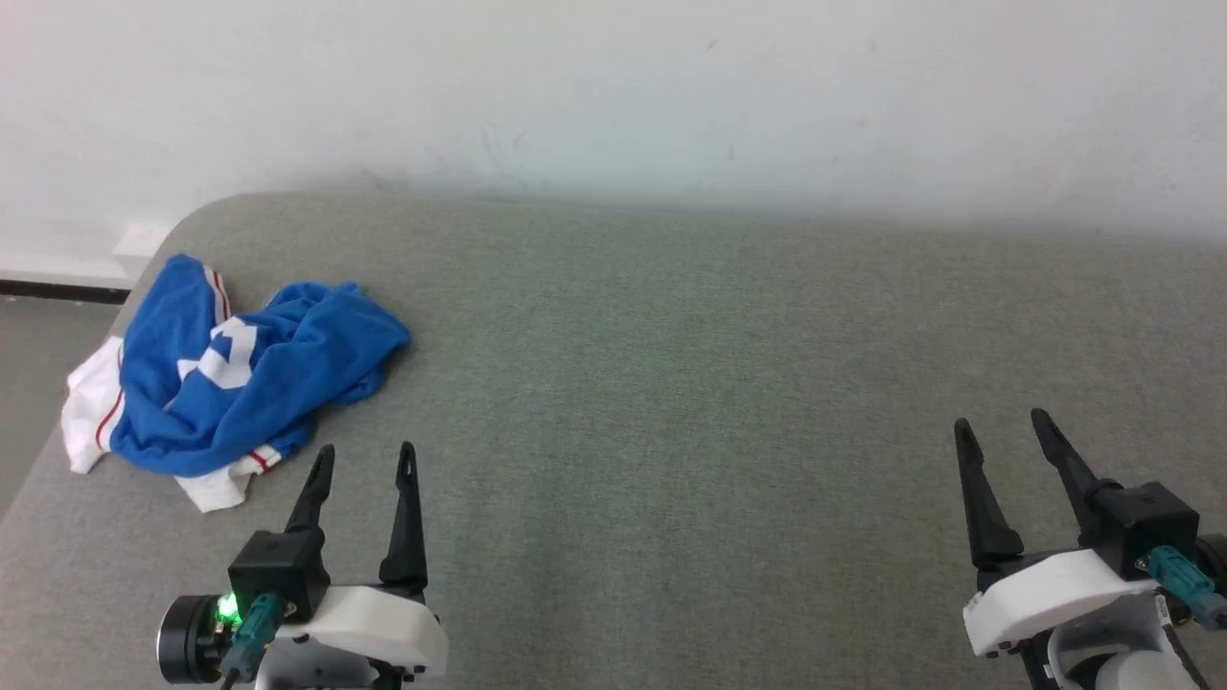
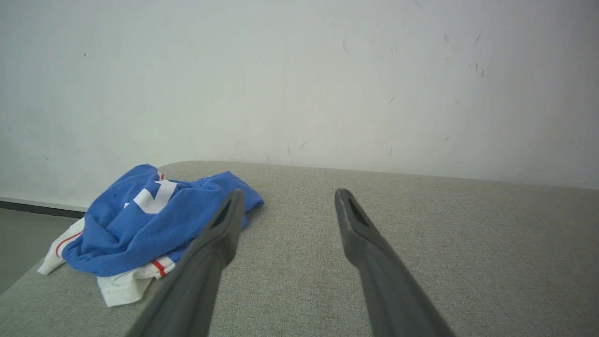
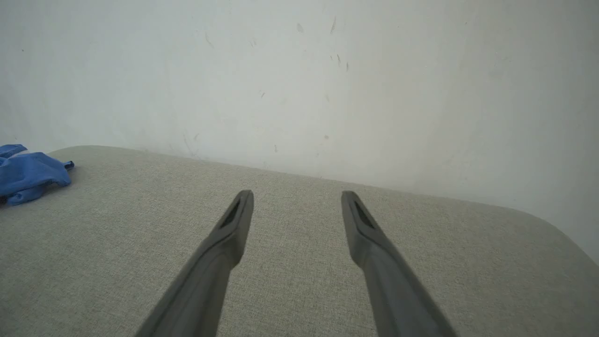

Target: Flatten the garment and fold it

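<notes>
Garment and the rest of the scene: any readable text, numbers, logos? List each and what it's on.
White print on the garment: a fragment of one large character, folded into the crumpled blue cloth; not readable.
Grey surface and wall: no text, labels or signs.

**Head view:** set high, facing forward and down over the grey padded surface (image 1: 671, 383) to the white wall (image 1: 613, 86). It takes in the most of the scene, with the left gripper (image 1: 367, 448) at lower left and the right gripper (image 1: 1001, 420) at lower right.

**Left wrist view:** low and close above the surface, looking along its own fingers toward the wall, with the garment (image 2: 140, 224) near on its left.

**Right wrist view:** equally low and wall-facing, but well apart from the garment, which sits at its far left edge.

**Shared by all three views:** surface, wall, garment.
</notes>
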`<state>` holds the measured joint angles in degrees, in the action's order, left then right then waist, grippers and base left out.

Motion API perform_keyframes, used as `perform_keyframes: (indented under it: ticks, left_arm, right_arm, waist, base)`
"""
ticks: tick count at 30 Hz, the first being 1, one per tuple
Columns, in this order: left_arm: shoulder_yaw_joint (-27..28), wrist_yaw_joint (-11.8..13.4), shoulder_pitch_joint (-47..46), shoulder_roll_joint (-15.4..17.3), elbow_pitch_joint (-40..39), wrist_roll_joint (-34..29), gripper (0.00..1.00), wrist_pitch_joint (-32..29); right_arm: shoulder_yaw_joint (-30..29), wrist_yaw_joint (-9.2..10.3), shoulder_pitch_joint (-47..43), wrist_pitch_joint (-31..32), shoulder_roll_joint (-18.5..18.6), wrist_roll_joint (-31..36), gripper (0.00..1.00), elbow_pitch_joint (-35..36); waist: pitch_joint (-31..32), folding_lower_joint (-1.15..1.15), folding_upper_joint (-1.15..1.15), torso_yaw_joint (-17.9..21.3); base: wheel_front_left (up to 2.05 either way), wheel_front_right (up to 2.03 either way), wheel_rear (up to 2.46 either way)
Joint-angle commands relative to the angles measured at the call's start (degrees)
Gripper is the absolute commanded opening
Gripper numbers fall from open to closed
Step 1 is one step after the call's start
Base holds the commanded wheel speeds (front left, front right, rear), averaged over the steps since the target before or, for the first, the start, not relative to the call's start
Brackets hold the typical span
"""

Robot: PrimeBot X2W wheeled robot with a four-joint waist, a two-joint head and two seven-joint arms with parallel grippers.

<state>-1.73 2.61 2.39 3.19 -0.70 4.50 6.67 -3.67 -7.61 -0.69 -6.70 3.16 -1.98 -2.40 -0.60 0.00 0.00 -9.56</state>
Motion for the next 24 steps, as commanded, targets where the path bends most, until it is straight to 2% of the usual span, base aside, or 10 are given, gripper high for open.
perform_keyframes:
  ticks: [1, 24]
  left_arm:
    - [-0.14, 0.5, 1.0, -0.16, -0.1, 0.71, 1.0, 0.73]
    - [-1.24, 1.68, 2.23, -0.21, -0.49, 2.84, 1.0, 3.36]
  right_arm:
    - [0.02, 0.06, -0.12, -0.71, -0.13, 0.24, 1.0, -0.2]
    - [2.08, 0.08, 0.76, -3.19, -0.19, 0.68, 1.0, -2.43]
  waist:
    - [-0.01, 0.0, 0.0, -1.45]
    - [-0.94, 0.0, 0.0, -12.35]
  base:
    - [0.0, 0.0, 0.0]
    - [0.0, 0.0, 0.0]
